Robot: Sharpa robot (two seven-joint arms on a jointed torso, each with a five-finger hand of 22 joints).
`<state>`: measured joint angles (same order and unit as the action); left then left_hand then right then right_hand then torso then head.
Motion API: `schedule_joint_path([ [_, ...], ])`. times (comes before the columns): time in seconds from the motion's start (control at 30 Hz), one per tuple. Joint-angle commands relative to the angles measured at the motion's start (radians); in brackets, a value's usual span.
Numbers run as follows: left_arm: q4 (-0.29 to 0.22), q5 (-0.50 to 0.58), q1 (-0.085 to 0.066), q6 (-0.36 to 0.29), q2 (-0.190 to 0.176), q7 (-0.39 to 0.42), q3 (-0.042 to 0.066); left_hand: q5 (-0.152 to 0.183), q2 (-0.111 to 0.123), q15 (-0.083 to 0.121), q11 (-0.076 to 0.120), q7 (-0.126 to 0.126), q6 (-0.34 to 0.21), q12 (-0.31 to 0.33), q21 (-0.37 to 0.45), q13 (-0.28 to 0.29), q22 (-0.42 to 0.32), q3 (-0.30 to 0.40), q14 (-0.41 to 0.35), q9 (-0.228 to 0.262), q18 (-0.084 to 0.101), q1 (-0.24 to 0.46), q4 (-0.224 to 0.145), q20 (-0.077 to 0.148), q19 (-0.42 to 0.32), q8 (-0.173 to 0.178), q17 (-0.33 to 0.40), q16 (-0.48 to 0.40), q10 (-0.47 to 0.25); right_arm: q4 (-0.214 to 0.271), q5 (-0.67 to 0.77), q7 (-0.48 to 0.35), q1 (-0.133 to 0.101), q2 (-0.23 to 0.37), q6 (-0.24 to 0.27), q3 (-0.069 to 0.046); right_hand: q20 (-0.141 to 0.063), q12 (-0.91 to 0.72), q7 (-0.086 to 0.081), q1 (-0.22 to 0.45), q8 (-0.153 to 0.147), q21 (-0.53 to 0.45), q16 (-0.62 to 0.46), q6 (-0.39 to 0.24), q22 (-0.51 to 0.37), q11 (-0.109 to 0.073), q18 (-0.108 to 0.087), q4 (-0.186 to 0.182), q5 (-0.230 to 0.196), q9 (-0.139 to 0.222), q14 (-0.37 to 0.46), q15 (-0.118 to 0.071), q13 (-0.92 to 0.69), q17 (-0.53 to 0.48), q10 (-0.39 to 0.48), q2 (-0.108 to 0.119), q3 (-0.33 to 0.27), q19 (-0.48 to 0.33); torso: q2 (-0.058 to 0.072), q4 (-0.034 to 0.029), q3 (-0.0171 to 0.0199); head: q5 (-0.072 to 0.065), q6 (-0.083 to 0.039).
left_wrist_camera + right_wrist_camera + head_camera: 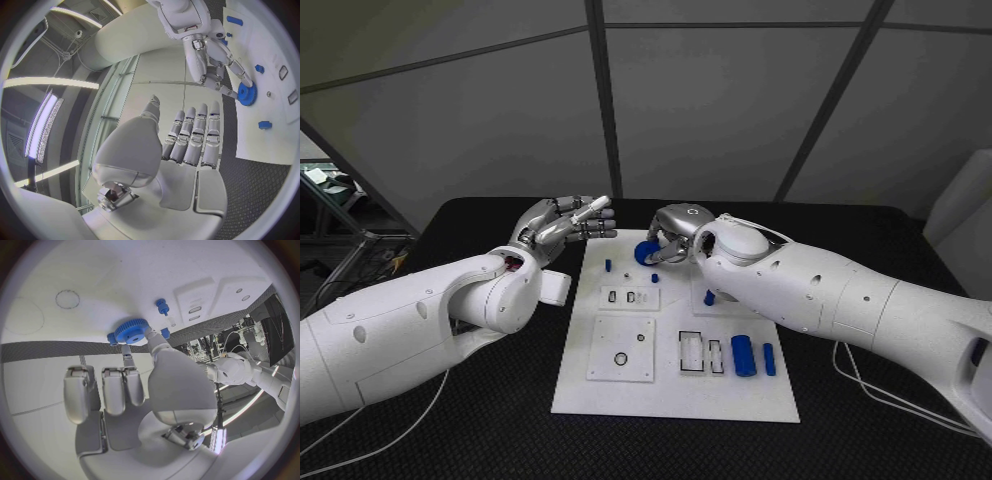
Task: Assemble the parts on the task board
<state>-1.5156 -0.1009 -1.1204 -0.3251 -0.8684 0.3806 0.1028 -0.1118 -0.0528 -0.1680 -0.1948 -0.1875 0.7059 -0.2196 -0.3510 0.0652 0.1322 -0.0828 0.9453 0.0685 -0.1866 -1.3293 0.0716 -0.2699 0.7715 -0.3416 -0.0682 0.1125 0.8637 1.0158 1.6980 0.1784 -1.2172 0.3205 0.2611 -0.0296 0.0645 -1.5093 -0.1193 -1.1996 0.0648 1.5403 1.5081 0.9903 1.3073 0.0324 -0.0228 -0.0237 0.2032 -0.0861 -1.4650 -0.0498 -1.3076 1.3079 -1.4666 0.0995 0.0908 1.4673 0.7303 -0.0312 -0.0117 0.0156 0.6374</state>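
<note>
The white task board (675,385) lies in the middle of the black table. Over its far end my right hand (678,234) pinches a blue gear (648,253) at its fingertips, just above the board. The right wrist view shows the gear (131,331) between the fingers (128,360) and the thumb, close to a blue peg (162,306). My left hand (567,224) is raised beside the board's far left corner, fingers stretched out, holding nothing. In the left wrist view the left hand (187,145) faces the right hand (215,65) and the gear (247,93).
Two blue cylinders (743,355) (769,358) lie at the board's right side near rectangular slots (691,351). Small blue pegs (710,297) (607,266) stand further back. Recessed plates (622,348) sit at the board's left. Cables (877,385) trail on the table at the right.
</note>
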Motion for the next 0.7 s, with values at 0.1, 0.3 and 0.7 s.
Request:
schedule_joint_path([
  [0.1, 0.0, -0.004, -0.002, 0.005, 0.002, 0.01, 0.001, 0.005, -0.009, 0.0, 0.0, -0.044, 0.006, 0.005, 0.003, -0.001, -0.002, -0.001, -0.009, -0.002, 0.008, 0.002, -0.005, 0.0, -0.007, 0.004, 0.002, -0.002, 0.008, -0.002, -0.003, -0.007, -0.003, 0.001, -0.012, 0.0, 0.008, 0.005, -0.004, 0.012, -0.005, 0.003, -0.004, -0.028, 0.199, 0.008, 0.009, -0.018, -0.007, 0.009, -0.067, 0.011, -0.188, 0.078, -0.058, 0.007, -0.006, 0.071, 0.0, -0.0012, 0.0, -0.001, 0.0],
  [0.3, 0.001, -0.004, -0.002, 0.005, 0.002, 0.009, 0.001, 0.005, -0.009, 0.0, 0.0, -0.044, 0.006, 0.005, 0.003, -0.001, -0.002, -0.001, -0.009, -0.002, 0.008, 0.002, -0.005, 0.0, -0.007, 0.004, 0.002, -0.002, 0.008, 0.001, -0.013, -0.006, -0.003, 0.006, -0.021, 0.0, 0.01, 0.005, -0.005, 0.016, -0.003, 0.004, -0.004, -0.034, 0.201, 0.01, 0.01, -0.03, -0.007, 0.013, -0.067, 0.014, -0.188, 0.079, -0.059, 0.01, -0.009, 0.072, 0.0, -0.0001, -0.0001, 0.0, 0.001],
  [0.7, 0.005, -0.004, -0.002, 0.006, -0.005, 0.009, 0.001, 0.005, -0.009, 0.0, 0.0, -0.044, 0.006, 0.005, 0.003, -0.001, -0.002, -0.001, -0.009, -0.002, 0.008, 0.002, -0.005, 0.0, -0.007, 0.004, 0.002, -0.002, 0.008, 0.109, -0.128, -0.049, -0.001, 0.126, 0.171, -0.001, 0.013, 0.005, -0.005, 0.013, 0.003, 0.007, -0.006, -0.034, 0.21, 0.01, 0.011, -0.079, 0.015, 0.017, -0.067, 0.017, -0.188, 0.075, -0.059, 0.018, -0.005, 0.076, -0.003, 0.0077, 0.0021, -0.002, -0.011],
])
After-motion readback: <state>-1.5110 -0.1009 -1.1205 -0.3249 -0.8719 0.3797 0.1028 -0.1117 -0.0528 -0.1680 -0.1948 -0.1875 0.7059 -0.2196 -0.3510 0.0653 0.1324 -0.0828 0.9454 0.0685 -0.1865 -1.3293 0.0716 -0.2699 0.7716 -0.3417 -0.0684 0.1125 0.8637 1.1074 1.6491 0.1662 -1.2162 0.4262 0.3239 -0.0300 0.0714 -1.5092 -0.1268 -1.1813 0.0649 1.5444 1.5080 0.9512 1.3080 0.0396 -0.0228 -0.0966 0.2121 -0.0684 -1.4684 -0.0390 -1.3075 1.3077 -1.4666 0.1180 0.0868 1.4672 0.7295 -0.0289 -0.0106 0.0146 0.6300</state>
